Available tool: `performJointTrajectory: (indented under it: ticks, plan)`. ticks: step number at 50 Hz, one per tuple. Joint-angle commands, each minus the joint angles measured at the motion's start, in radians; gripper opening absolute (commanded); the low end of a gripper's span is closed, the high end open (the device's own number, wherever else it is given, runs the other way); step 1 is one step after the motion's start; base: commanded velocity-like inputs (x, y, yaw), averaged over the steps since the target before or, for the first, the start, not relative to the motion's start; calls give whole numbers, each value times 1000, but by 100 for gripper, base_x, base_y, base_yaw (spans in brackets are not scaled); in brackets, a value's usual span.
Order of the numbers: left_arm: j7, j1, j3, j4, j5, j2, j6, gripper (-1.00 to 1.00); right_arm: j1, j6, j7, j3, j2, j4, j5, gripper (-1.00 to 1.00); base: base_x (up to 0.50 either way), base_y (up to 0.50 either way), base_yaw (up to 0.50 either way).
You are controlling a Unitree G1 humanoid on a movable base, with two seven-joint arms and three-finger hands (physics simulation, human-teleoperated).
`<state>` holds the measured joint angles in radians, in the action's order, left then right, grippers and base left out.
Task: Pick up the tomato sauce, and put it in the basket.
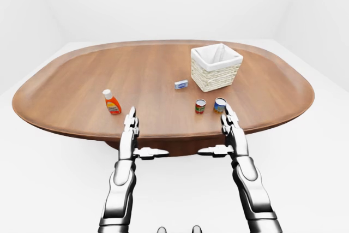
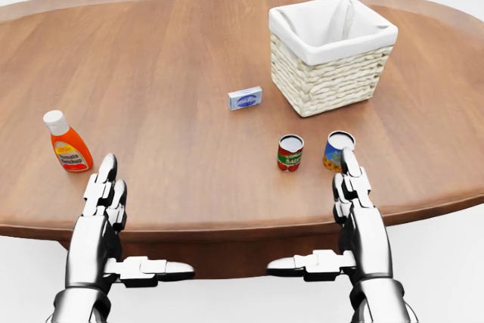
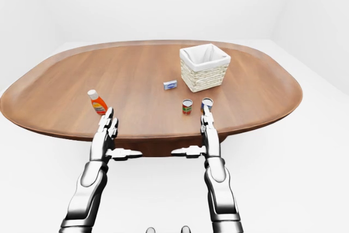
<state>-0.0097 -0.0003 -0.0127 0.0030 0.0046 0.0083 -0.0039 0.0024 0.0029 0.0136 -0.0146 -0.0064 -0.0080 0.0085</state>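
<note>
The tomato sauce can [image 2: 290, 152], small with a red and green label, stands upright on the wooden table [image 2: 174, 58], below and left of the basket in the head view. The woven basket [image 2: 327, 85] with a white liner stands at the upper right and holds nothing I can see. My right hand [image 2: 352, 184] hovers open at the table's lower edge, to the right of the can, its thumb pointing inward. My left hand [image 2: 106, 191] is open too, at the lower left, far from the can. Neither hand touches anything.
A blue and yellow can [image 2: 339, 149] stands just right of the tomato sauce, right above my right fingertips. An orange bottle [image 2: 66, 145] with a white cap stands at the left, above my left hand. A small blue box [image 2: 245, 98] lies left of the basket.
</note>
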Motion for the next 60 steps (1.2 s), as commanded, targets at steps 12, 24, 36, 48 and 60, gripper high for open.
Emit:
performJointTrajectory:
  ticks: [12,24,36,48,60]
  plan:
    - [-31,-4,-31,-19,0,17,7,100,8,23,18,-46,-18,-57,29,100,0,0,0]
    - [-8,-54,-127,1,-66,54,8,100,46,31,8,-160,-44,-185,111,100,0,0,0]
    - [160,-76,-269,-58,-227,91,-7,100,81,84,2,-316,-61,-354,187,100,0,0,0]
    - [232,-86,-395,-161,-362,170,61,100,123,84,28,-482,-50,-470,324,100,0,0,0]
    - [290,-68,-411,-169,-404,160,4,100,137,71,21,-522,-40,-486,414,100,0,0,0]
